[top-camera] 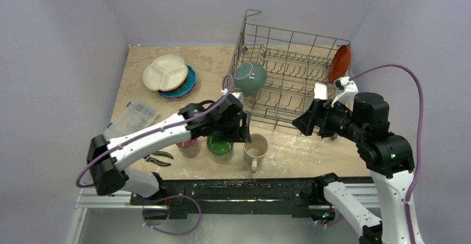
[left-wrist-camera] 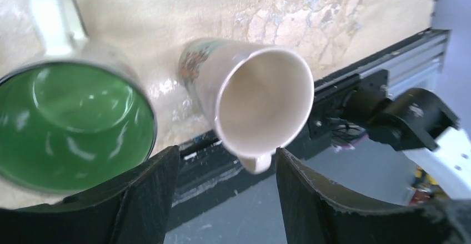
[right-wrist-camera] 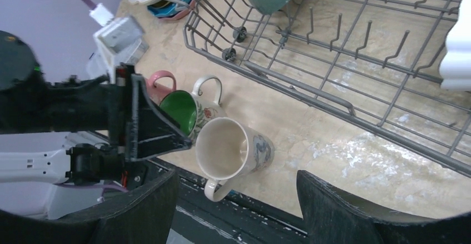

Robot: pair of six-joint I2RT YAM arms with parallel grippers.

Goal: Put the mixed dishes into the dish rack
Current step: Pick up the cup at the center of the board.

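Observation:
The cream mug [top-camera: 255,150] stands upright near the table's front edge, with the green mug [top-camera: 220,147] and the red mug [top-camera: 189,147] to its left. My left gripper [top-camera: 241,130] is open and empty, just above and behind the cream mug [left-wrist-camera: 261,99] and next to the green mug [left-wrist-camera: 72,127]. My right gripper [top-camera: 302,123] is open and empty, hovering right of the cream mug [right-wrist-camera: 230,147] at the front of the dish rack [top-camera: 289,77]. The rack holds a teal bowl [top-camera: 250,77] and an orange plate [top-camera: 339,63].
A white divided plate [top-camera: 165,71] lies on a stack with a blue plate [top-camera: 186,85] at the back left. A clear plastic box [top-camera: 136,113] and black-handled pliers [top-camera: 155,158] lie at the left, near my left arm. The black rail runs along the table's front edge.

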